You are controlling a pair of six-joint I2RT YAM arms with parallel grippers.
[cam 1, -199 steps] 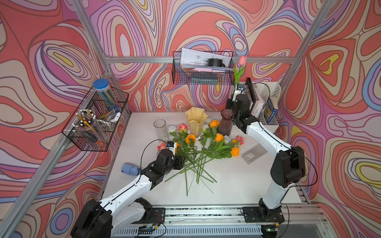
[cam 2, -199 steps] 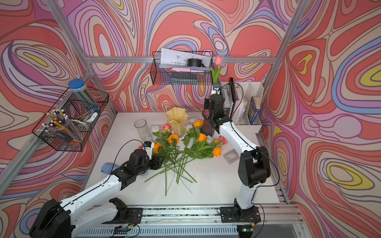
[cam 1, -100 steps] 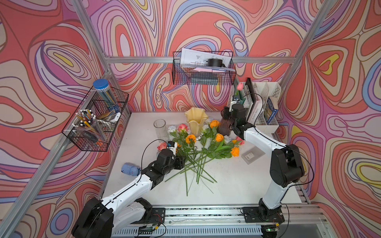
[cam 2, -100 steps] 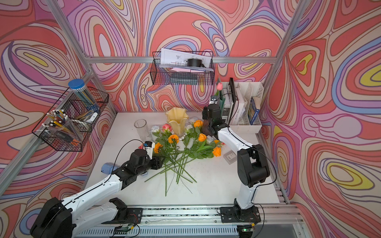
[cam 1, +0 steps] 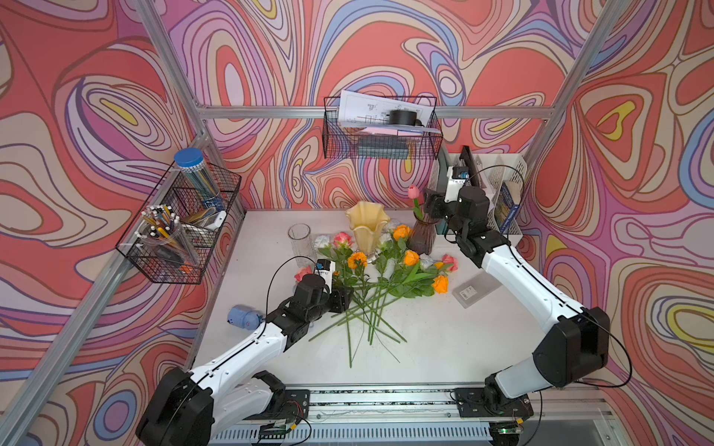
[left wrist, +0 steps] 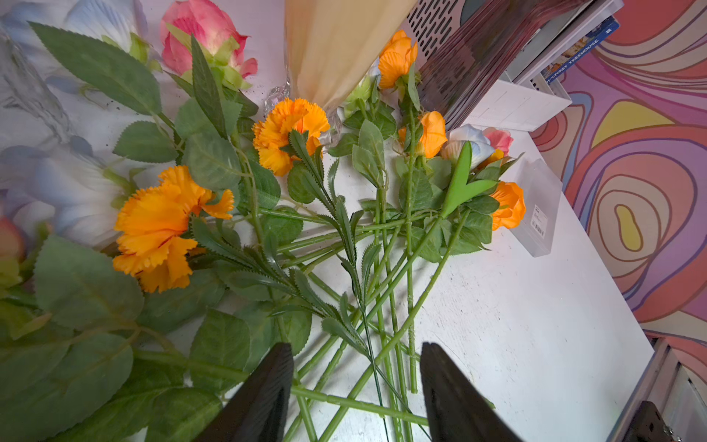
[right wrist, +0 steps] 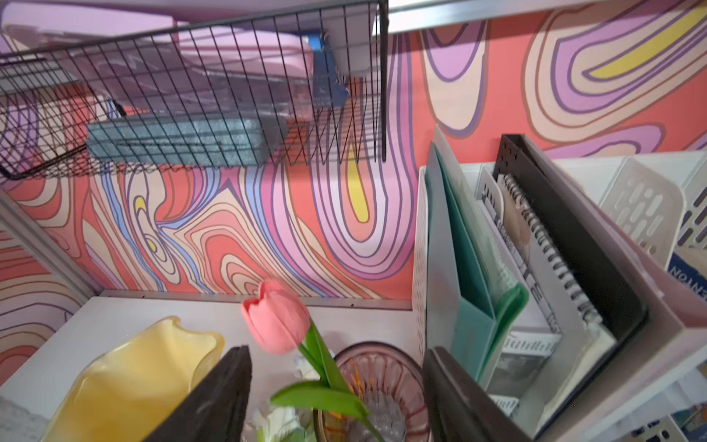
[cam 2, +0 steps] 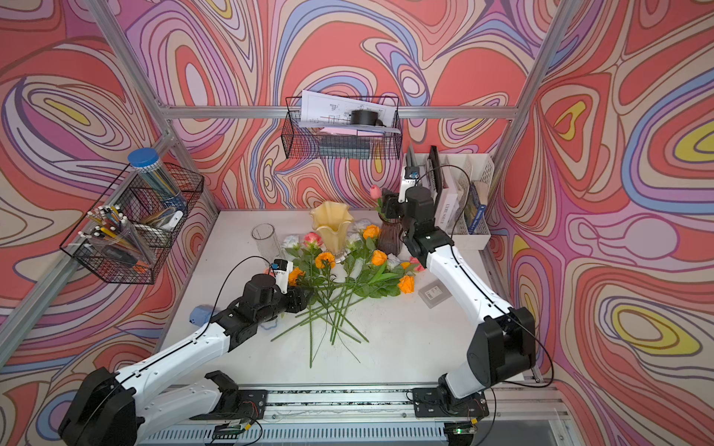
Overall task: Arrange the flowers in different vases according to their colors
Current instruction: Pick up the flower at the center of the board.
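Swirling pink and orange wallpaper boxes in a white table (cam 1: 444,347), and at its back edge the pink tulip (right wrist: 276,321) now stands stem-down in the purple vase (cam 1: 423,236), its bloom leaning out over the rim. A second ago that tulip hung high above the vase, pinched in the right gripper (cam 1: 428,204). Since then the jaws have spread, so the stem passes between them and, as far as the right wrist view shows, touches neither. I judge the first pink flower to be delivered and the purple vase claimed for pink. The right arm reaches far back with its elbow bent, its wrist just above the vase mouth and close to the file rack (cam 1: 498,200). The remaining flowers (cam 1: 371,282) lie in a crossed heap mid-table, with orange, pink and white heads mixed. The left gripper (left wrist: 355,352) has not moved: it hovers low over the tangled stems, jaws parted and holding nothing. The yellow vase (cam 1: 367,228) and the clear vase (cam 1: 299,239) stand empty behind the heap.
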